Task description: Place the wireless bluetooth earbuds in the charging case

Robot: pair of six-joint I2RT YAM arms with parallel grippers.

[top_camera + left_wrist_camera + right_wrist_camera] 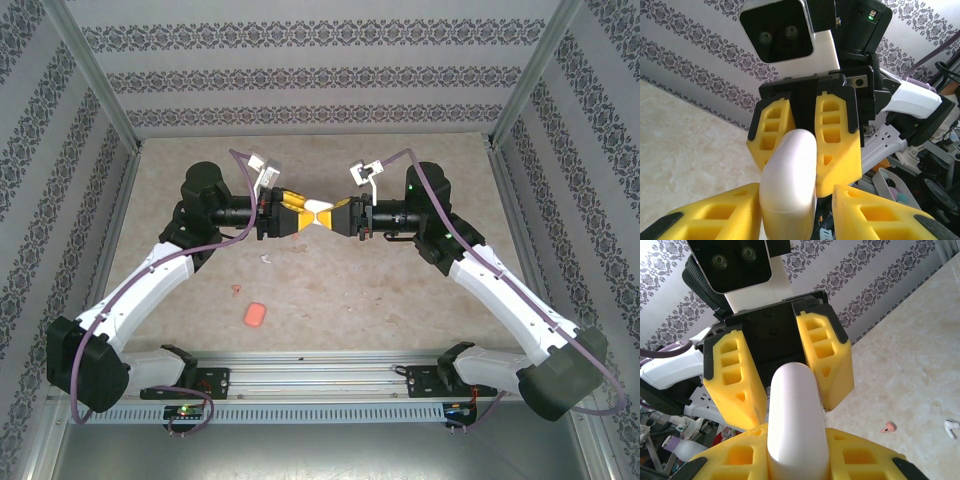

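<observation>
White charging case (322, 213) hangs in mid-air over the table (400, 300) in the top view, between left gripper (305, 215) and right gripper (338, 215) meeting tip to tip. A salmon-red case (255, 315) lies near the front, a salmon earbud (236, 290) just beside it, and another speck further back is too small to name. Left wrist view: own fingers (715, 217) stand narrowly parted around the charging case, one touching it and a slit on the other side, so loose, not clamped. The right gripper's jaws pinch the far end. Right wrist view: own jaws are closed on the charging case, which looks shut, no seam visible. A white earbud (951, 427) and a salmon earbud (888, 427) lie loose on the table, well apart from it. Judgement: early stage, no earbud seated, case not yet opened, all picking and inserting left.
</observation>
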